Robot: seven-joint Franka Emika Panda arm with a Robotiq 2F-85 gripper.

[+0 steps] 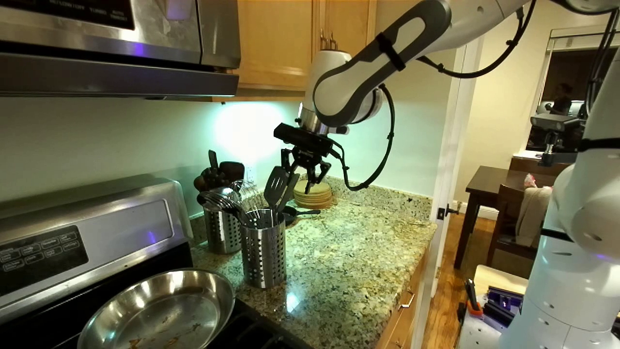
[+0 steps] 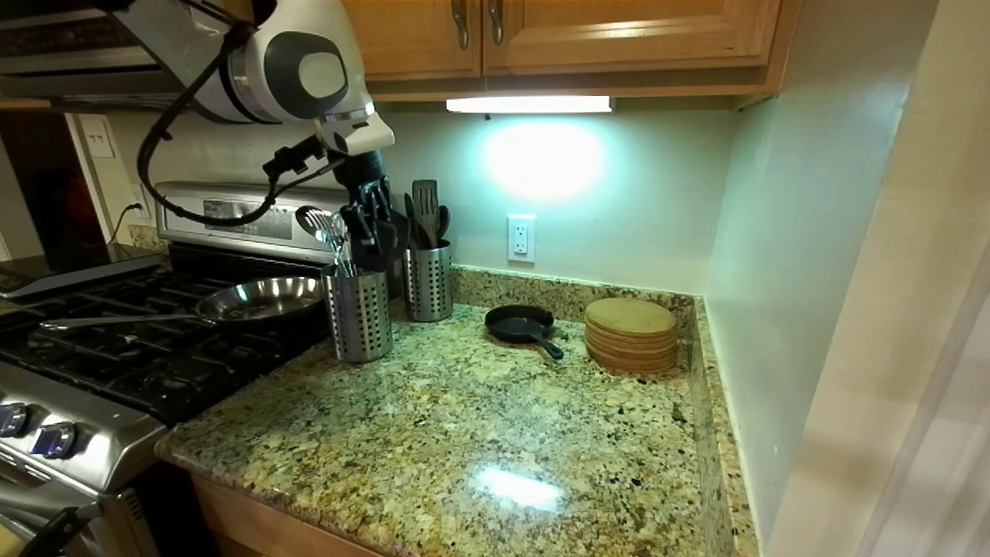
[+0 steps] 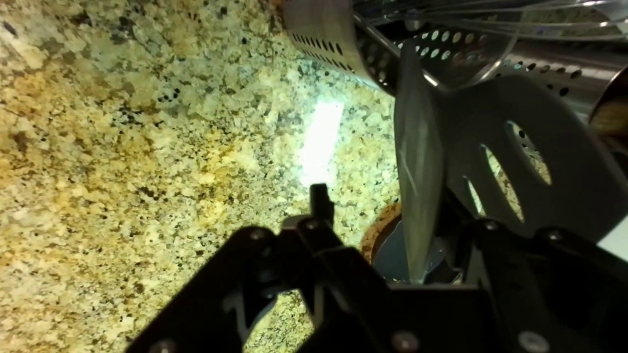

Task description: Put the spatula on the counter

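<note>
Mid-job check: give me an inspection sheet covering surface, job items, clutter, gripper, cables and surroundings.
Surface: speckled granite counter, light reflecting off it.
Job's things: black spatula standing head-up in a perforated steel holder, not yet on the counter.
Clutter: slotted turner right beside the spatula; another holder with utensils; small black skillet; stack of round tan discs.
Gripper: fingers open, spatula between them; a gap shows on one side, contact on the other can't be told.
Cables: black cable loops down beside the wrist; snags: nothing seen.
Surroundings: steel frying pan on the stove; under-cabinet lamp lit; wall outlet behind the counter.
</note>
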